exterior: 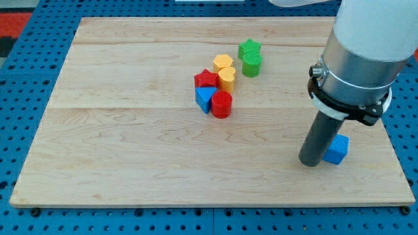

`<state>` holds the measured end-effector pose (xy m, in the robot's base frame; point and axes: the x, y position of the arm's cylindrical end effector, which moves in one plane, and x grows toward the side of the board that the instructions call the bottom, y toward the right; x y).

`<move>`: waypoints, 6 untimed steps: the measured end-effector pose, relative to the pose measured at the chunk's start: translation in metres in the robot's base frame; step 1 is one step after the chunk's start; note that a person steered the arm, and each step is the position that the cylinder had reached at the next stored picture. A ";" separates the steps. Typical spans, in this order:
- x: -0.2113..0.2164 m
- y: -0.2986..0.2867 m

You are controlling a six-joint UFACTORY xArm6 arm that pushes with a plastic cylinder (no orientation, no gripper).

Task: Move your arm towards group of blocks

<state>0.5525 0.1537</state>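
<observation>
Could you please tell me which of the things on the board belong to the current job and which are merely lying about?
Job: my tip; grouped red star, blue triangle, red cylinder, yellow blocks, green star, green cylinder.
Lying about: blue cube beside my tip.

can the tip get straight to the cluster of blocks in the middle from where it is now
Probably yes. My tip sits at the view's right, beside the blue cube, which lies on its far side. Bare board separates it from the red cylinder and blue triangle block at the cluster's near edge.

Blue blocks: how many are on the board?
2. A blue triangular block sits in the central cluster beside the red cylinder; a blue cube lies at the view's right, just right of my tip, partly hidden.
</observation>
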 end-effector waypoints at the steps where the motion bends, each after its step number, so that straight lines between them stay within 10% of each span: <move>1: 0.000 0.014; 6: -0.022 -0.089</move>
